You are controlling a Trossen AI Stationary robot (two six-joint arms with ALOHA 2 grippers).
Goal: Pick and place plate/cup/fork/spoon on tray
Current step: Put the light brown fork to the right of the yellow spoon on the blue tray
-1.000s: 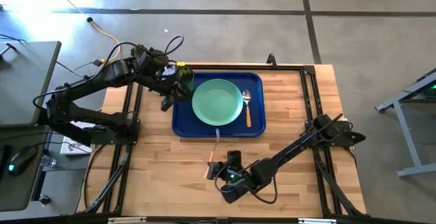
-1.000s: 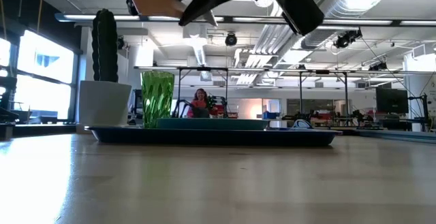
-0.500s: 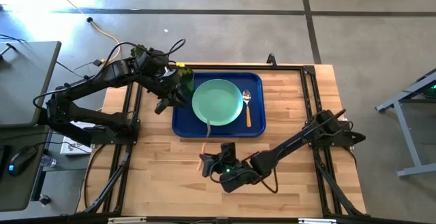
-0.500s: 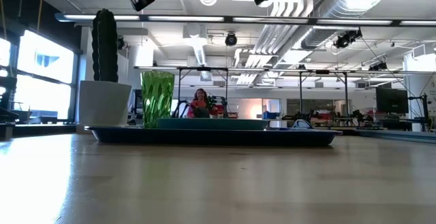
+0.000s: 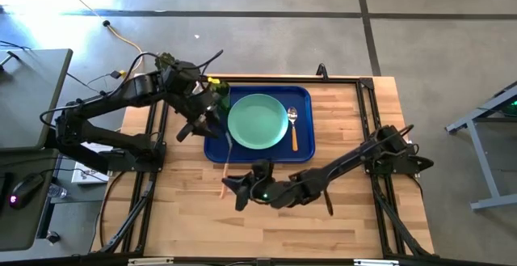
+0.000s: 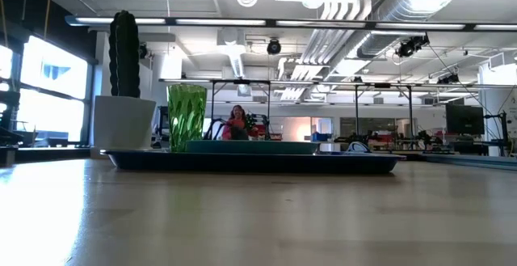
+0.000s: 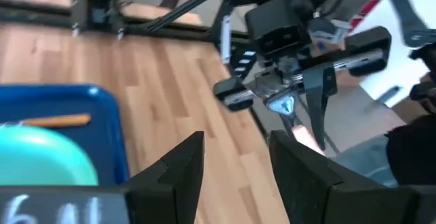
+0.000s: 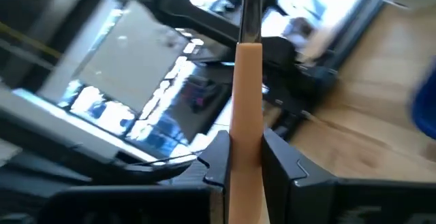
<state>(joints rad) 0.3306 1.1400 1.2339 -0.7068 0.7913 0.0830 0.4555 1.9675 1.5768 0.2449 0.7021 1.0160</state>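
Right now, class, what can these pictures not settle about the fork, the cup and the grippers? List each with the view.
- Fork: right wrist view cuts off its tines at the picture's edge; high view shows it too thin to read.
- Cup: high view, the left gripper and arm cover most of it.
- Right gripper: low view, out of frame.

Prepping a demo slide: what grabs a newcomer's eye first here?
The right end effector, just in front of the tray, is shut on the fork and carries it in the air toward the tray. On that dark blue tray lies the mint-green plate, with the spoon to its right and the cup at its left, where the open left end effector hovers.
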